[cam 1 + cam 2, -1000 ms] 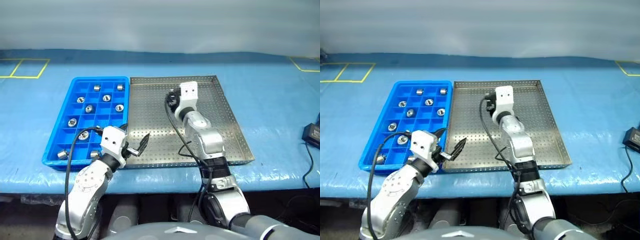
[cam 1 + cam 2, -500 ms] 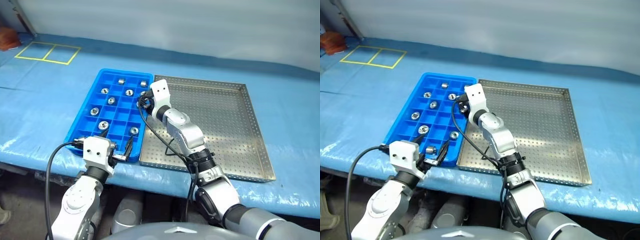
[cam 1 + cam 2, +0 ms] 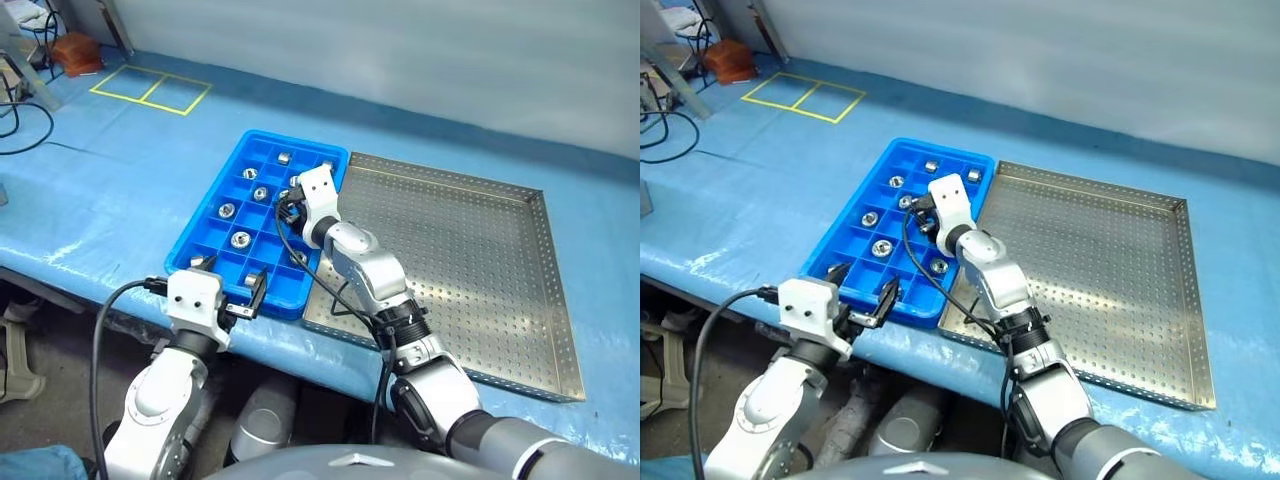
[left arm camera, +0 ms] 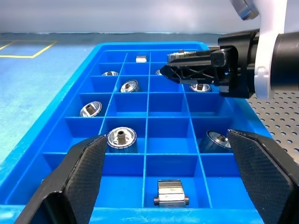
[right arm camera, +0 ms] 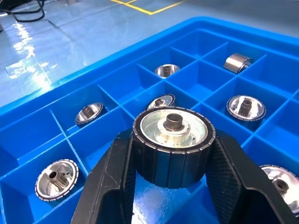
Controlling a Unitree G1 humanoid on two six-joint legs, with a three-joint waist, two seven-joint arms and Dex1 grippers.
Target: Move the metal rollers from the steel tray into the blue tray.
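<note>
Carrying a metal roller [image 5: 173, 144] pinched between its fingers, the right pincer [image 3: 927, 214] has swung from the steel tray [image 3: 470, 250] to hover over the blue tray [image 3: 215, 190], ready for placement; the left pincer [image 3: 862, 293] waits spread at the near rim.

the blue tray [image 3: 205, 240] is bright blue, its metal rollers [image 5: 173, 147] shiny silver. the steel tray [image 3: 470, 250] is silver-grey and dotted. the desk [image 3: 120, 170] is blue.
</note>
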